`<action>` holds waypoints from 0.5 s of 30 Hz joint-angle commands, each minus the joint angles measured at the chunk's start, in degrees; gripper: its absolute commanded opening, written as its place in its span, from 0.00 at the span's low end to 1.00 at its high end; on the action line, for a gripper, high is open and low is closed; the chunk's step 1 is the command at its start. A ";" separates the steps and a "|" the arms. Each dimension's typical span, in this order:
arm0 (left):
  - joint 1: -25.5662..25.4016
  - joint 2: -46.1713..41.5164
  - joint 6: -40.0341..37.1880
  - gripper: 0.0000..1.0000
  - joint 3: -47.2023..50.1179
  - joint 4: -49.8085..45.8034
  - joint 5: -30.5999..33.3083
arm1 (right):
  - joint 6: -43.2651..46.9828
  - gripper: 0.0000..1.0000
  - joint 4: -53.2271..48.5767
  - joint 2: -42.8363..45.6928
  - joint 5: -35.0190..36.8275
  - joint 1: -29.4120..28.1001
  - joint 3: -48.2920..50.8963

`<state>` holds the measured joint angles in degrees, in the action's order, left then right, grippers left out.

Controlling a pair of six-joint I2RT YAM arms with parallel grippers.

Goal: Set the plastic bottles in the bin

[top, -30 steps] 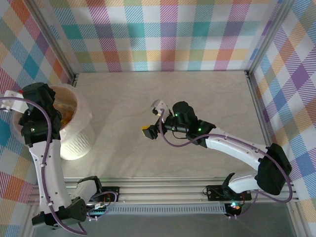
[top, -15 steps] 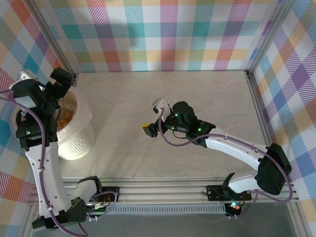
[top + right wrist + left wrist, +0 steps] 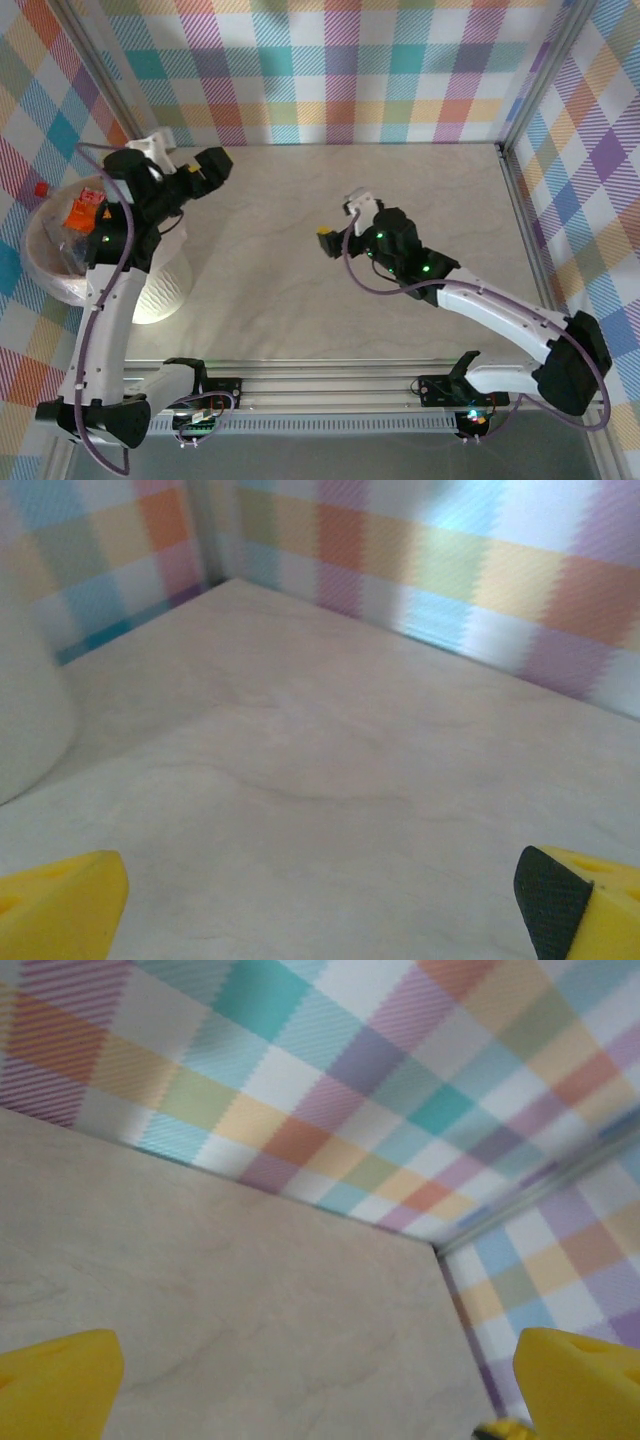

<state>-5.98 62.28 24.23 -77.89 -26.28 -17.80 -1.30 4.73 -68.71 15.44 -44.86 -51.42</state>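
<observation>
Bottles (image 3: 80, 213), small, clear plastic, orange-labelled, are gathered in large round white ribbed bin (image 3: 160, 295), left of frame; left fingers (image 3: 55, 1385) and right fingers (image 3: 60, 905) spread, empty; task judged finished.

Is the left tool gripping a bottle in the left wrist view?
No: the left tool stands open, with bare table between its yellow fingers.

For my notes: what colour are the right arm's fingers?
Yellow fingers, one with a black pad; right wrist view.
</observation>
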 commanded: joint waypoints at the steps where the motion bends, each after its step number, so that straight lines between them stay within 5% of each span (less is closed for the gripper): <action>1: -5.74 1.62 -7.68 1.00 1.59 2.23 6.71 | -1.50 1.00 -3.01 4.69 5.14 6.31 1.91; 6: -11.92 6.65 -15.88 1.00 3.17 0.02 14.12 | 0.66 1.00 -5.60 10.76 6.76 17.56 6.29; 15: -11.36 10.22 -19.23 1.00 14.27 3.36 26.43 | -2.02 1.00 -6.49 15.25 3.14 36.43 16.91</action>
<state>-17.78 71.50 7.99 -64.14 -24.03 2.70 -1.30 -0.80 -53.56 20.95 -12.01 -37.01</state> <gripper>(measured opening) 0.998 0.996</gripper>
